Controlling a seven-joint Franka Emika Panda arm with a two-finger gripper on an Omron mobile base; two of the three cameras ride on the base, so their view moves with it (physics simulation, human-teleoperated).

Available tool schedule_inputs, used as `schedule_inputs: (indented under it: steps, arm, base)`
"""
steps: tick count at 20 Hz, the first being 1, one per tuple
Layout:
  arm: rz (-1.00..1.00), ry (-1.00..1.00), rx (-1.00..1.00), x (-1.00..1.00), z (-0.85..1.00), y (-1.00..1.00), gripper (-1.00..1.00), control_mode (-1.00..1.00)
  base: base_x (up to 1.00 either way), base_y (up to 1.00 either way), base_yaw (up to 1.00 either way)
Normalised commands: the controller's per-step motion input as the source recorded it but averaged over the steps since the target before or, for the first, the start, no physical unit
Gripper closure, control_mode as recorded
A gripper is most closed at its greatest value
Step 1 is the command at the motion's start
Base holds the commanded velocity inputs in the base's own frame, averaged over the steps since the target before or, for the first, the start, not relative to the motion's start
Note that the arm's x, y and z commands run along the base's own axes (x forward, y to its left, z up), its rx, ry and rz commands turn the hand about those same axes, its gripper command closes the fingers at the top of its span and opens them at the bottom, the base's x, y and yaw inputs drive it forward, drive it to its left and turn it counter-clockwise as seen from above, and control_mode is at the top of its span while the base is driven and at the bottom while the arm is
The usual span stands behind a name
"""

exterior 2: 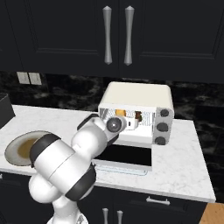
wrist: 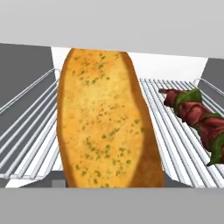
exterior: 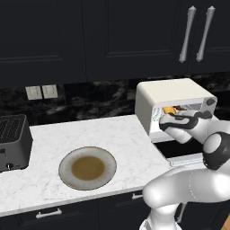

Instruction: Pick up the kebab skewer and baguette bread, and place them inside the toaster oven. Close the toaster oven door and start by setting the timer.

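The cream-white toaster oven [exterior: 170, 92] [exterior 2: 135, 94] stands with its door [exterior: 184, 150] [exterior 2: 124, 156] folded down flat. My gripper [exterior: 167, 113] reaches into the oven mouth, shut on the orange-golden baguette bread [exterior: 169, 109] [exterior 2: 120, 113]. In the hand view the baguette bread [wrist: 103, 127] rises large in front of the camera over the wire rack [wrist: 26, 131] and hides the fingertips. The kebab skewer [wrist: 197, 116], with red and green chunks, lies on the rack to the right of the bread, apart from it.
A grey plate [exterior: 67, 175] [exterior 2: 11, 148] with a brown centre sits on the marble counter left of the oven. A dark slot toaster [exterior: 13, 141] stands at the far left. The oven knobs [exterior 2: 162, 127] are on its right side. Dark cabinets hang above.
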Motion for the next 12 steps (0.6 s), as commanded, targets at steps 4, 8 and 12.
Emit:
schedule_inputs:
  steps: [4,8,12]
  arm:
    - [0.0,0.01,0.0,0.31,0.1,0.02,-1.0,-1.0]
    - [0.0,0.01,0.0,0.04,0.0,0.0,-1.0,-1.0]
    - [0.0,0.0,0.0,-0.01,0.0,0.0,-1.0,-1.0]
  base:
    - [0.0,0.0,0.0]
    - [0.0,0.0,0.0]
    - [0.0,0.0,0.0]
